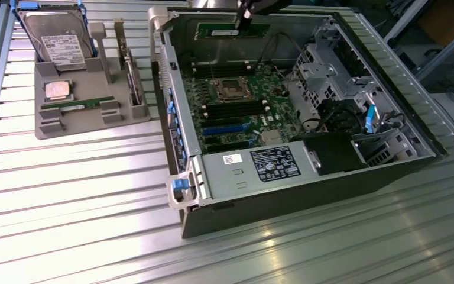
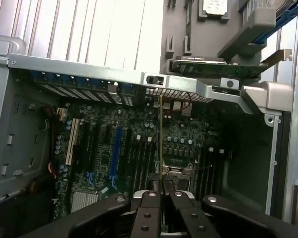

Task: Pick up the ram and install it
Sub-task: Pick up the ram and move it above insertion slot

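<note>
green ram (image 1: 223,31) gripped, second ram (image 1: 77,105) in tray (image 1: 93,125).

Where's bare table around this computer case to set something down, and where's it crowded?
Free: the ribbed table along the case's near side, and the stretch in front of the grey holder at the exterior view's left. Crowded: the holder, packed with the hard drive and parts, and the case interior, where the gripper holds the ram over the far end.

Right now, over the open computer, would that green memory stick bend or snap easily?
Probably stiff: the ram stick stands straight out from the shut jaws, no sag. Likely light, being so thin edge-on. Possibly fragile, a bare circuit board.
</note>
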